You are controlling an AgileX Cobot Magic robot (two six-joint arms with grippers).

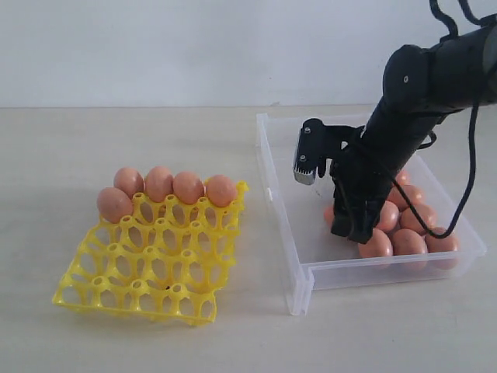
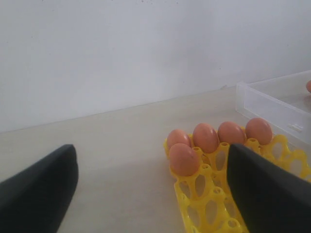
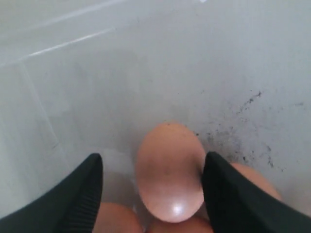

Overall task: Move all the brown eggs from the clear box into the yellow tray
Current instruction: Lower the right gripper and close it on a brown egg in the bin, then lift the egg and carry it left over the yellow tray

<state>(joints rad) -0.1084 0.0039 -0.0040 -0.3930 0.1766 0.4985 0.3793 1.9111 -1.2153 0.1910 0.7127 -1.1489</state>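
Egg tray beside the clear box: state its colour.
The egg tray is bright yellow, best seen in the exterior view.

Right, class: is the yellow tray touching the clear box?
Apart. The exterior view shows a strip of bare table between the yellow tray and the clear box.

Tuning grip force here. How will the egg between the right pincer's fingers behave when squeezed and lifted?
The egg looks smooth and glossy, so it may slip in the right pincer. Its rounded shape probably rolls if nudged across the flat box floor. Its hard-looking shell is likely brittle; squeeze gently.
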